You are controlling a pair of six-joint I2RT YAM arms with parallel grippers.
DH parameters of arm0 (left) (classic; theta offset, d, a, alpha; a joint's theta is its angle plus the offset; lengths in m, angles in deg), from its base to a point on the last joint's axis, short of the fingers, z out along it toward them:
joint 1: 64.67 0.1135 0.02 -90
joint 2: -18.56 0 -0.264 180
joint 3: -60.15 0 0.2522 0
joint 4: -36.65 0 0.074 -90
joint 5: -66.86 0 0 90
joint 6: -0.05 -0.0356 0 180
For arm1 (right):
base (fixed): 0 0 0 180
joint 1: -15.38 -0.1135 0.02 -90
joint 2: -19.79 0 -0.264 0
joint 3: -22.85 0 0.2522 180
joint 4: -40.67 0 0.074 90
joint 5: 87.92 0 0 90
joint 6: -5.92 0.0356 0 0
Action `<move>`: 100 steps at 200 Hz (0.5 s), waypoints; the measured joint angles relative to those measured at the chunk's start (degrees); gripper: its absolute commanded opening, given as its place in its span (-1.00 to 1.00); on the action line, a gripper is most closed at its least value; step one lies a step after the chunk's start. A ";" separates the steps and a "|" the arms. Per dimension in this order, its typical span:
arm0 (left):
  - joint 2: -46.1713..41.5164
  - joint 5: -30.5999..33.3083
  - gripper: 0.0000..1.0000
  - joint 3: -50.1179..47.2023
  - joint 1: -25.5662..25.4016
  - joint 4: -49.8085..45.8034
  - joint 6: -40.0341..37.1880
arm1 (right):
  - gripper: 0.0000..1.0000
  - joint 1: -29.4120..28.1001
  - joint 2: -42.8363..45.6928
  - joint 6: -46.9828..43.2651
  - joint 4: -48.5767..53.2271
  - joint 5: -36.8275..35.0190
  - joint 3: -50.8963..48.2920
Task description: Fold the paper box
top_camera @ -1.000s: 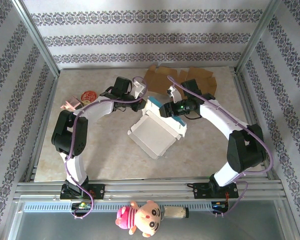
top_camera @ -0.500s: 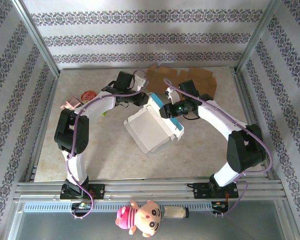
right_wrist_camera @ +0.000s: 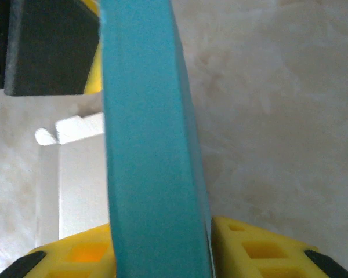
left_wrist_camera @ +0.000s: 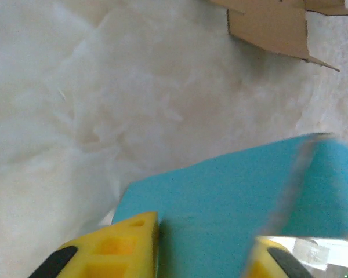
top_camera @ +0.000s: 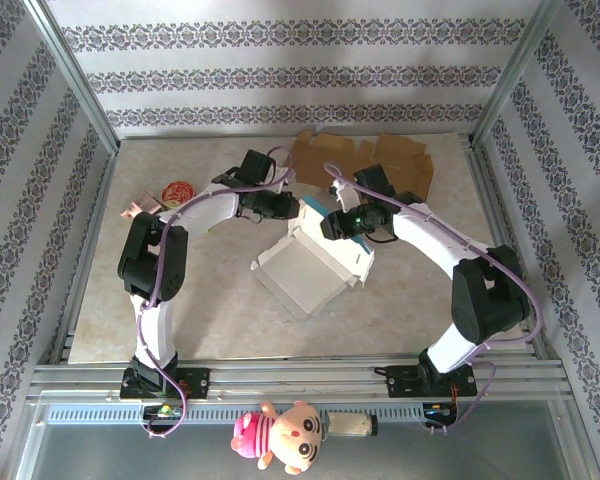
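Note:
The paper box, white inside and teal outside, lies half-formed in the middle of the table. My right gripper is shut on the box's far-right teal wall, which runs edge-on between the yellow fingers; the white inner face shows to its left. My left gripper is at the box's far corner, open. Its yellow fingers stand slightly apart with a teal flap lying flat just beyond them. I cannot tell if they touch it.
Flat brown cardboard pieces lie at the back of the table, close behind both grippers, and show as a cardboard corner in the left wrist view. A red round item and a pink one sit at the left.
My left gripper has turned and come down a little at the box's far teal flap. The box has shifted and turned slightly, with the right gripper still holding its wall.

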 measured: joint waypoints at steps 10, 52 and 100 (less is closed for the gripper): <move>-0.52 -0.28 -0.45 -2.25 -0.24 2.29 1.53 | -0.27 -0.52 0.00 -0.61 0.02 -1.31 -0.63; -4.20 -0.50 -0.21 -8.61 -0.55 8.59 4.83 | -0.27 -3.19 0.76 -4.28 -2.89 -7.67 -3.54; -12.68 0.04 0.43 -15.61 -0.70 11.10 2.86 | -0.30 -6.64 3.08 -8.24 -5.86 -14.95 -7.87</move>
